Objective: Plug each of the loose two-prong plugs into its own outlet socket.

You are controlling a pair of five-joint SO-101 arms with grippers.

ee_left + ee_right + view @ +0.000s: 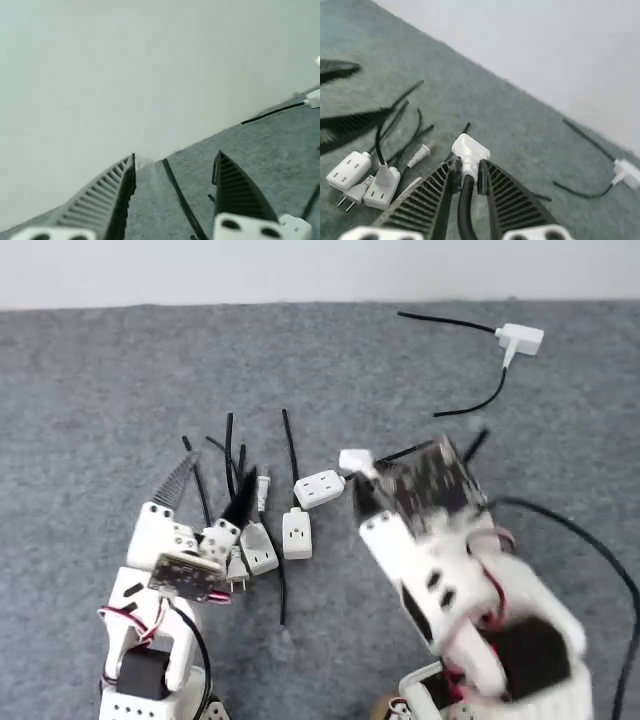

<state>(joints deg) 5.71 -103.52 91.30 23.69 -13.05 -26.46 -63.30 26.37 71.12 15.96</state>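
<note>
My right gripper [469, 174] pinches a white plug [470, 150], its black cord [464, 210] running down between the fingers. In the high view that plug sits just beside a white socket block [320, 488]. A second socket block [296, 533] and a small loose plug [263, 488] lie near it on the grey mat [100, 390]. My left gripper [210, 490] is spread wide with nothing in it, at the left of that cluster. Another white plug [520, 338] lies well apart, at the far right.
</note>
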